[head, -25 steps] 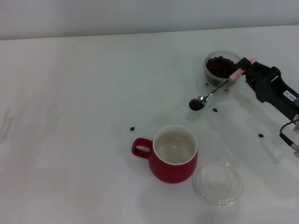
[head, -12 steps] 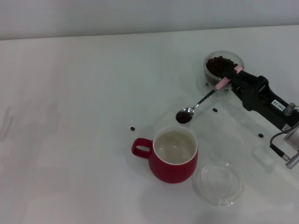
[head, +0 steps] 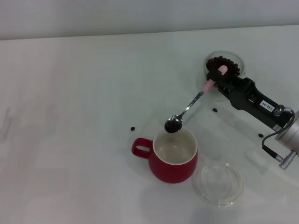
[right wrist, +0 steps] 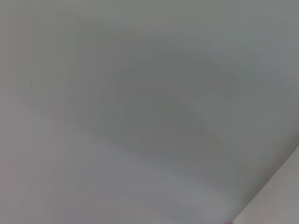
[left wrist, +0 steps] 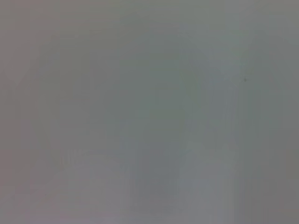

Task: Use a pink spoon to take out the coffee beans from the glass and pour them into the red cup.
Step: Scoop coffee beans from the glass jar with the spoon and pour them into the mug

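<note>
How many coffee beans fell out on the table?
3 loose coffee beans lie on the table: one left of the red cup, one under the pink spoon, one below the right gripper. More may be hidden.

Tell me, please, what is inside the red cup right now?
The red cup shows only its cream-white inside; no beans are visible there. The right gripper holds the pink spoon, its loaded bowl at the far rim. The cup's near inner wall is hidden.

The right arm reaches in from the right edge, and its right gripper [head: 223, 79] is closed on a thin handle (the left arm is unseen).
</note>
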You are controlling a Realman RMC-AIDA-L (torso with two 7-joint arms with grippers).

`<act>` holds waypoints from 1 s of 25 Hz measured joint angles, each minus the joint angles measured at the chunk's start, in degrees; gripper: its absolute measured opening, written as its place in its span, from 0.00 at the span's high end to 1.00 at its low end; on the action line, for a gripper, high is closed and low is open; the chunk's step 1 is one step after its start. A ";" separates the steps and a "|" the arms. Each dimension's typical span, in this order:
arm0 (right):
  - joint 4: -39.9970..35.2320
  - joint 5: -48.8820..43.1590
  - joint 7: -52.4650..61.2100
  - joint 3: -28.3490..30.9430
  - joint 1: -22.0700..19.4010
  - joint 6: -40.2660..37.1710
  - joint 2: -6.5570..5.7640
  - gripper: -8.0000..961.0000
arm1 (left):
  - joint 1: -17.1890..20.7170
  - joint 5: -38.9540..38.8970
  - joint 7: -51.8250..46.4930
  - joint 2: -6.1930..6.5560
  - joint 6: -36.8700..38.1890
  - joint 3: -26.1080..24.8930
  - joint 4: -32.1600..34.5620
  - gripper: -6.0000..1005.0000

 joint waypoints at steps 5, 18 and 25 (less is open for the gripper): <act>-1.96 -0.18 -2.71 -1.14 0.09 0.19 -0.09 0.84 | 0.23 -0.04 0.00 -0.05 0.00 0.00 -0.10 0.26; -5.88 -0.19 -10.56 -4.23 0.17 1.33 -0.32 0.84 | 0.49 0.00 0.00 -0.11 -0.01 0.00 -0.28 0.26; -7.53 -0.56 -14.48 -6.04 0.16 2.89 -0.35 0.84 | 0.50 0.00 0.00 -0.18 -0.02 0.00 -0.26 0.26</act>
